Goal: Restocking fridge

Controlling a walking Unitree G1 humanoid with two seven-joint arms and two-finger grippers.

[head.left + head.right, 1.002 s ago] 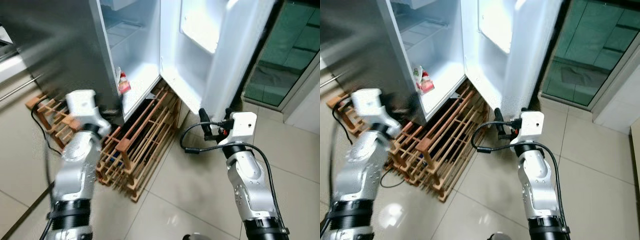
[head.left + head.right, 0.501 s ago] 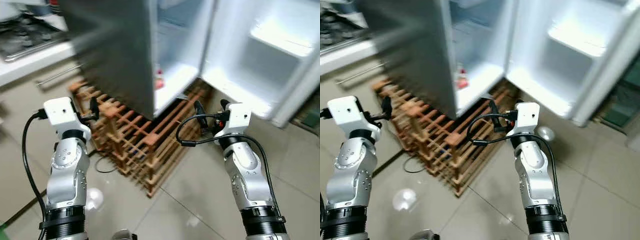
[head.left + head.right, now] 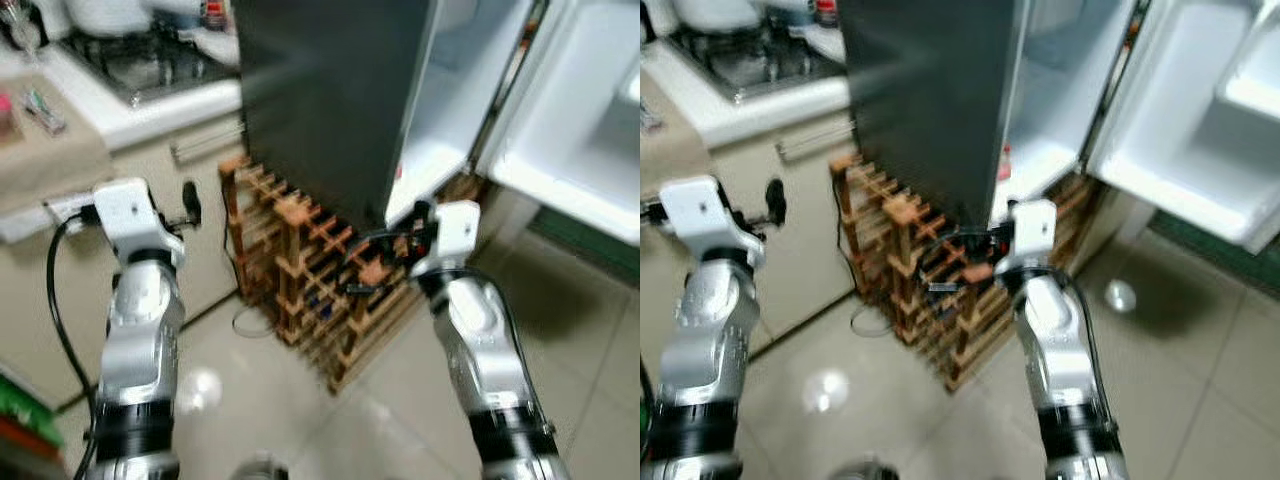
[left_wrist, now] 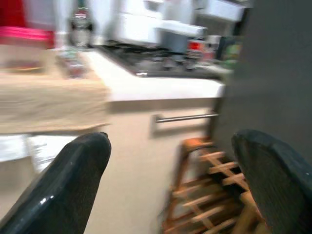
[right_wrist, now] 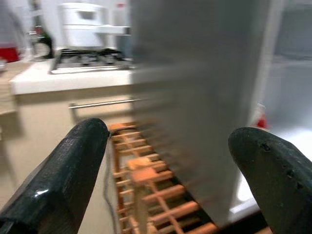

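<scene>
Blurred views, so you look mid-turn, away from the open fridge (image 3: 440,130) toward the kitchen counter (image 3: 140,105), likely fetching stock. Left gripper (image 4: 170,170) and right gripper (image 5: 170,161): fingers spread wide, holding nothing, touching nothing. Wooden rack (image 3: 320,290) ahead of both. Next: locate an item.

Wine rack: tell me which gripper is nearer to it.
Right. The right gripper hangs just over the wine rack, beside the open fridge. The left gripper is off to the rack's left, by the counter.
</scene>
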